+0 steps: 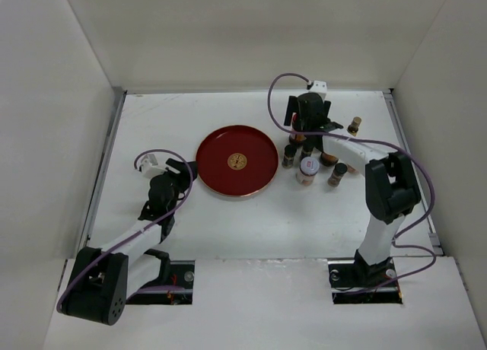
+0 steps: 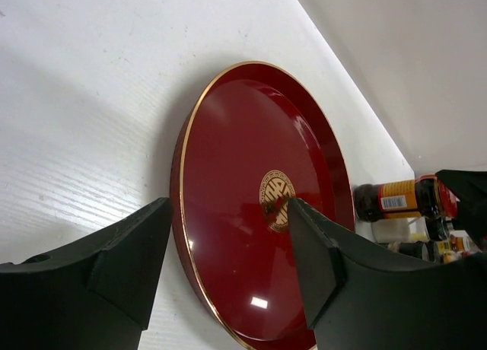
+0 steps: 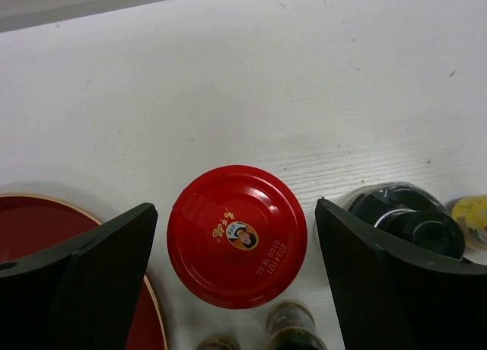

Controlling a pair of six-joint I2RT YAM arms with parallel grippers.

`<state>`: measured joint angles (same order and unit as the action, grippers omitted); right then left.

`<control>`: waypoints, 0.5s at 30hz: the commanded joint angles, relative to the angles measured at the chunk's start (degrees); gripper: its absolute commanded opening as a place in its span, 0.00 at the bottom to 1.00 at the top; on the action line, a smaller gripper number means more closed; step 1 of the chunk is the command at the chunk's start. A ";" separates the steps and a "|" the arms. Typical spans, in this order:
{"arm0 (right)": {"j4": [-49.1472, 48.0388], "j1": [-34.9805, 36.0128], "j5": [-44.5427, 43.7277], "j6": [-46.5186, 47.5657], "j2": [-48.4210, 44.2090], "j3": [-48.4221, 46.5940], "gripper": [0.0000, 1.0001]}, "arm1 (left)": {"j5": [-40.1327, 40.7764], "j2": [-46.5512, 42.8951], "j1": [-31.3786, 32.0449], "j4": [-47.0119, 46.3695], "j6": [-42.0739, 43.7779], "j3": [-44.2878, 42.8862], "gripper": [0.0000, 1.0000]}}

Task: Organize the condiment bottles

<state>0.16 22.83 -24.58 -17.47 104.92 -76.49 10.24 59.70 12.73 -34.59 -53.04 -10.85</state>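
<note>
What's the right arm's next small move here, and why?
Probably lower the right gripper straight down and close on the red-lidded jar. In the wrist view its fingers are open and the lid sits centred between them, with gaps on both sides, so no sideways correction looks needed. A dark-capped bottle stands close by one finger, so descend carefully.

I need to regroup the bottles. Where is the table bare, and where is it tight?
Bare: inside the tray, the table between it and the near edge, and the far-left corner. Crowded: right of the tray, where the bottles bunch and the open right gripper straddles a red-lidded jar. The left gripper brackets the tray's left rim.
</note>
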 commanded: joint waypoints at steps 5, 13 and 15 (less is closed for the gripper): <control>0.63 -0.20 2.17 -0.02 3.09 -3.40 0.92 | -0.74 -0.46 -0.82 -3.56 -0.40 0.66 0.61; -0.77 -0.11 0.68 -0.37 2.66 -3.58 0.65 | -0.92 -1.25 -1.00 -3.56 -0.67 0.92 0.61; -4.80 -0.11 0.06 0.07 0.73 -2.09 0.60 | -0.22 -1.78 -0.74 -3.56 -0.40 1.10 0.61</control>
<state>2.02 22.81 -23.51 -17.41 109.21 -77.49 9.89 59.51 12.12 -34.92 -53.21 -10.24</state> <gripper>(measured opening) 0.762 0.611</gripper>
